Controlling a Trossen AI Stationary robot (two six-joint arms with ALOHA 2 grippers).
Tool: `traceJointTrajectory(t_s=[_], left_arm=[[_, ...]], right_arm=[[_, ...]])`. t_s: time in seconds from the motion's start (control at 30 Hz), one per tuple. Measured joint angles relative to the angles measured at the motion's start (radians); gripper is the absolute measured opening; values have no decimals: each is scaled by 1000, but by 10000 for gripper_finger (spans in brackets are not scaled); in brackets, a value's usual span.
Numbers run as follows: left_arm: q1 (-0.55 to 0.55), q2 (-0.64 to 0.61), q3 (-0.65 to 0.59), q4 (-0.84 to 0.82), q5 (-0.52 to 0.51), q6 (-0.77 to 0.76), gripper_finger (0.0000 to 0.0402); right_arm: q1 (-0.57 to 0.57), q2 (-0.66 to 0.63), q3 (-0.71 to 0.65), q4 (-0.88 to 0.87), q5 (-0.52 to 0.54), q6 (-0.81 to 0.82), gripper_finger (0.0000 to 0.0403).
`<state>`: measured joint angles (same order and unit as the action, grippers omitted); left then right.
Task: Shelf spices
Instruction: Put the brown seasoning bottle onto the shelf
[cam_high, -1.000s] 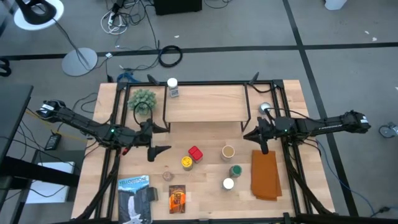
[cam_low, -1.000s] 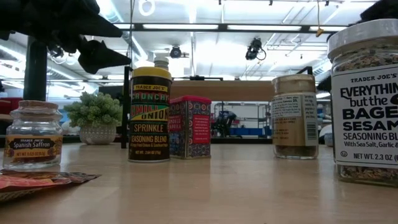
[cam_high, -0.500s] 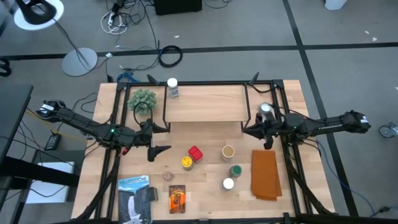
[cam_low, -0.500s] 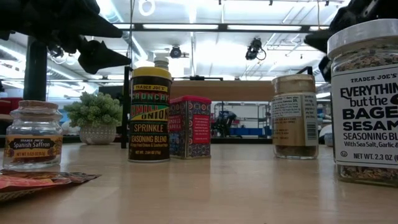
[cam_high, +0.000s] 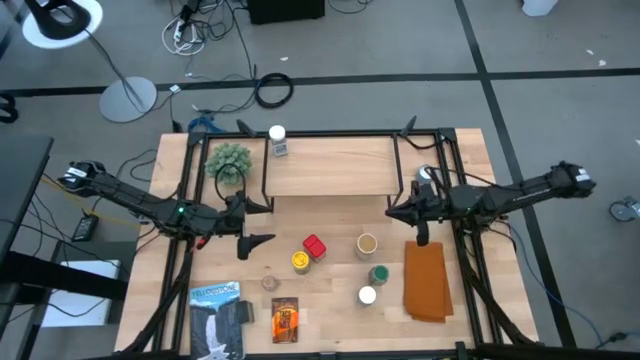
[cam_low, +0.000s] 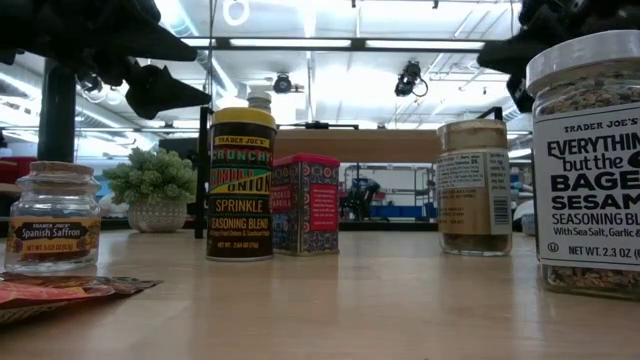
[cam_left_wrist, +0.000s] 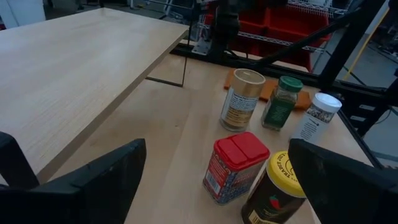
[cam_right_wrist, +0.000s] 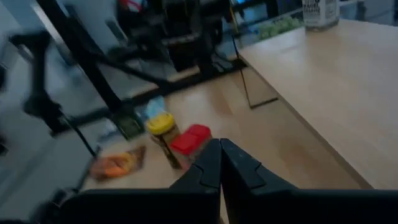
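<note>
right gripper (cam_high: 392, 213): jaws closed, empty, by shelf (cam_high: 330, 167) right end
left gripper (cam_high: 262, 222): jaws wide open, empty
white-lid jar (cam_high: 277, 134): probably on shelf's back-left corner

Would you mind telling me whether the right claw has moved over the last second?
Yes. In the low view the right claw, shut, has risen.
</note>
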<state>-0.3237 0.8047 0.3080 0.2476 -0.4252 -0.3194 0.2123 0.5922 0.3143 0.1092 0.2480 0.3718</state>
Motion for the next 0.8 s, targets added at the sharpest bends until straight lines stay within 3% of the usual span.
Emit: traceJointTrajectory(t_s=[0.2, 0.47, 0.67, 0.8], left_arm=[[0, 0, 0, -9, 0, 0, 399], [0, 0, 0, -8, 0, 0, 399], [0, 0, 0, -7, 0, 0, 399], [0, 0, 0, -7, 0, 0, 399]], right_arm=[[93, 236, 243, -280, 121, -3, 1], [135, 529, 598, -643, 151, 128, 1], [148, 671, 829, -960, 211, 279, 0], [148, 727, 887, -1079, 182, 368, 2]])
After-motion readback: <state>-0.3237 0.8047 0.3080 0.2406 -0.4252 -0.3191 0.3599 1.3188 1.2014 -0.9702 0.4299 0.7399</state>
